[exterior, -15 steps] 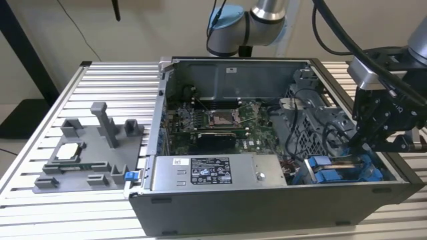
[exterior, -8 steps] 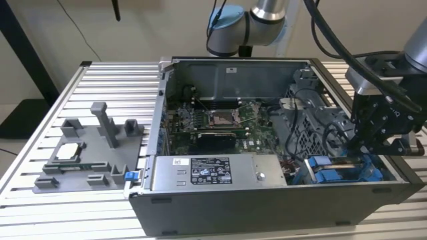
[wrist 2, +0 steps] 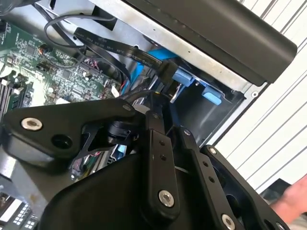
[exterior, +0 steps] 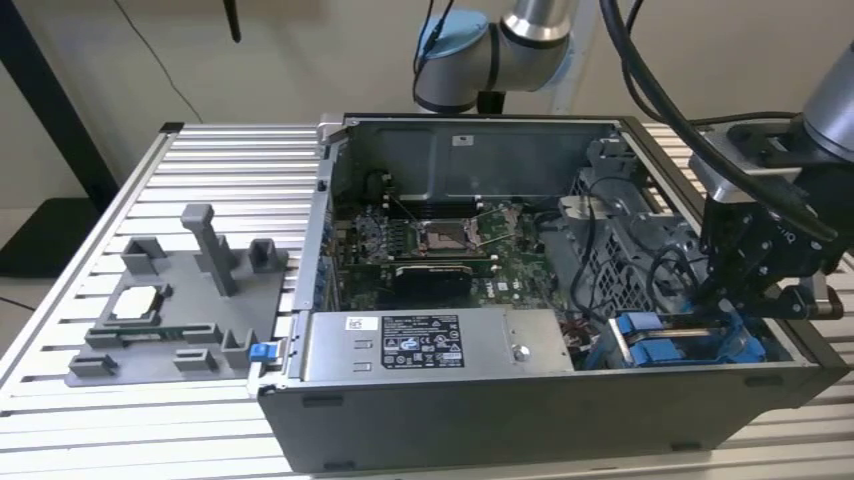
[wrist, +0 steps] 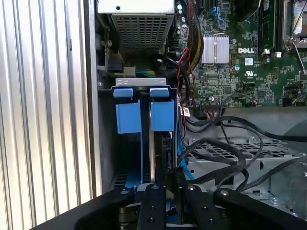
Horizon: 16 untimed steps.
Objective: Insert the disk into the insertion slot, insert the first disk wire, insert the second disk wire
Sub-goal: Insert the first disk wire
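Slatted aluminium bench (exterior: pixel 200 150), open computer case (exterior: pixel 534 420). Disk (wrist: pixel 162 115): edge-on in the insertion slot (wrist: pixel 108 139), kept upright by blue rails. Gripper (wrist: pixel 171 186): low over its cabling end, among black wires (wrist: pixel 225 143); jaws closed.

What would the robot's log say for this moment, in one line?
gripper: low inside computer case, at insertion slot | blue tabs: at slot mouth | black wires: looped beside slot | grey fixture: outside case

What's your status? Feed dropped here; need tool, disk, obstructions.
Tool poised at insertion slot. Disk sits in slot. Black cables crowd tool's side.
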Each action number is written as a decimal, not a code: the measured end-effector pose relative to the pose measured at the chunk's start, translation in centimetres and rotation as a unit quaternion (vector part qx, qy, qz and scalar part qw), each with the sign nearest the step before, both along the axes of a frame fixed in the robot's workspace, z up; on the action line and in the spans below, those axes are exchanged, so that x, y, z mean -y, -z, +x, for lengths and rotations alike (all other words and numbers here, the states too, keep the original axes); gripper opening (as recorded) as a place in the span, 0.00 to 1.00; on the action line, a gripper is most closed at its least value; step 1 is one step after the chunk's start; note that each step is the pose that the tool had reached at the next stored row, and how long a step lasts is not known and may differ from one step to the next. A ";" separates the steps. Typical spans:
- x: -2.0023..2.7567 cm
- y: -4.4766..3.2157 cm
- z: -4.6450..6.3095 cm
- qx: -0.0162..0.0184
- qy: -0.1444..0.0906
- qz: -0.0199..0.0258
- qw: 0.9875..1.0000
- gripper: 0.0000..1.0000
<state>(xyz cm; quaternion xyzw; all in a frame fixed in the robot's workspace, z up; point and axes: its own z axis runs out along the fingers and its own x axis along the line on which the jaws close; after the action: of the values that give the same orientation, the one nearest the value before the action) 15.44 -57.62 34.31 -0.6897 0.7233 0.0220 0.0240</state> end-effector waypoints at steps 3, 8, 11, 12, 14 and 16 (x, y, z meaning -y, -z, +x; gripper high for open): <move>0.00 0.09 0.0 0.000 -0.001 0.001 1.000 0.00; -0.03 0.22 0.2 0.000 -0.001 0.004 1.000 0.00; -0.08 0.27 0.2 0.000 -0.001 0.006 1.000 0.00; -0.12 0.28 0.2 0.000 -0.001 0.006 1.000 0.00; -0.18 0.33 0.2 0.001 -0.001 0.007 1.000 0.00; -0.19 0.36 0.2 0.001 -0.001 0.007 1.000 0.00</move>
<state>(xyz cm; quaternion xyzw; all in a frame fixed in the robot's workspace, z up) 15.64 -57.42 33.94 -0.6905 0.7222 0.0265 0.0296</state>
